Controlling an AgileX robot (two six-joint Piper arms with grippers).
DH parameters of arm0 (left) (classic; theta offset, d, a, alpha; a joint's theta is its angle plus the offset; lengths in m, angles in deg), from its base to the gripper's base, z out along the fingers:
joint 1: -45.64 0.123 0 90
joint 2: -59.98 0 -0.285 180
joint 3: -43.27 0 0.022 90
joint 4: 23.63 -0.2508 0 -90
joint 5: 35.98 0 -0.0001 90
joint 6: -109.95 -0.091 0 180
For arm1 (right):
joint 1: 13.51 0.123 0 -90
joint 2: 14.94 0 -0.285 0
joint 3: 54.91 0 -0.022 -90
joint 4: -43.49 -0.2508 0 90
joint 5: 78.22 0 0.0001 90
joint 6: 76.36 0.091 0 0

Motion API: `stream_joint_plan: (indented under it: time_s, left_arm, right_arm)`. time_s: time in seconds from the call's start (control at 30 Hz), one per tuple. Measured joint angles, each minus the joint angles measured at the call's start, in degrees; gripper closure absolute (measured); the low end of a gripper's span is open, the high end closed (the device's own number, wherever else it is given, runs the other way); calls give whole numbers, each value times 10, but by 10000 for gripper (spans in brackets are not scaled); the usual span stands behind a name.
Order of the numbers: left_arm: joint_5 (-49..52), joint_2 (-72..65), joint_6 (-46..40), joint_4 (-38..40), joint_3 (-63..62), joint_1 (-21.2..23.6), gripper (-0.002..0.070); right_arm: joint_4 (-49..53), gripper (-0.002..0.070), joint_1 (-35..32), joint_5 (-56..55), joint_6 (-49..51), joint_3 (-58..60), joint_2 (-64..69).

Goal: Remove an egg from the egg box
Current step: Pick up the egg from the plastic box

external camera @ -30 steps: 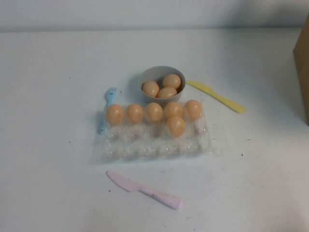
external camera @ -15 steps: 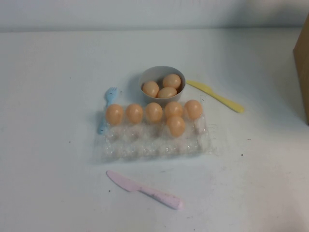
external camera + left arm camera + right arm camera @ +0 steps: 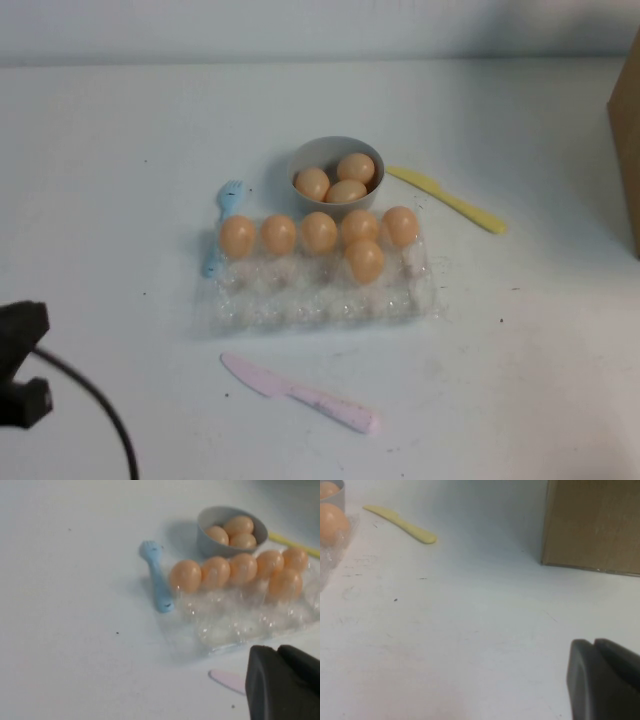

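High view: the egg point(image 3: 365, 260), judged light, smooth and fragile, is best gripped gently across its sides, while the left hand point(image 3: 20, 365) is seen low at the left bench point(image 3: 540, 380) edge and the right hand point(image 3: 602, 680) near the brown box point(image 3: 592, 525), and both are shut.

Open worktop point(image 3: 120, 150) along the left edge and across the near right. Egg box point(image 3: 320, 295) mid-worktop is hemmed in: grey bowl point(image 3: 335, 152) touching its far side, blue fork point(image 3: 222, 225) at its left, pink knife point(image 3: 300, 393) near side, yellow knife point(image 3: 447, 198) far right. Cardboard box point(image 3: 626, 140) blocks the right edge. Left gripper point(image 3: 20, 375) sits at the near-left corner; right gripper point(image 3: 602, 680) low near the cardboard box.
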Motion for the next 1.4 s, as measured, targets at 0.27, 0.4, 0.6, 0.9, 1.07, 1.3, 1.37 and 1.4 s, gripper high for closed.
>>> stream_joint_plan:
  time_s: [0.27,0.4,0.6,0.9,1.07,1.3,1.37,1.4]
  left_arm:
    - [183,-313,-185,-21,-263,0,680]
    - [243,-430,-200,-63,-385,-35,679]
    - [284,-568,-173,-159,-543,-107,680]
    - [319,-699,-147,-268,-677,-173,592]
    - [315,-724,-196,-282,-680,-201,281]
    - [267,-756,-227,-300,-680,-217,55]
    - [266,-766,-238,-301,-680,-218,48]
    - [266,-772,-244,-301,-680,-218,46]
  right_arm:
    - [0,694,0,0,0,0,0]
    - [0,694,0,0,0,0,0]
    - [0,694,0,0,0,0,0]
    - [0,694,0,0,0,0,0]
    - [0,694,0,0,0,0,0]
    - [-1,694,0,0,0,0,0]
    - [-1,694,0,0,0,0,0]
    - [-1,694,0,0,0,0,0]
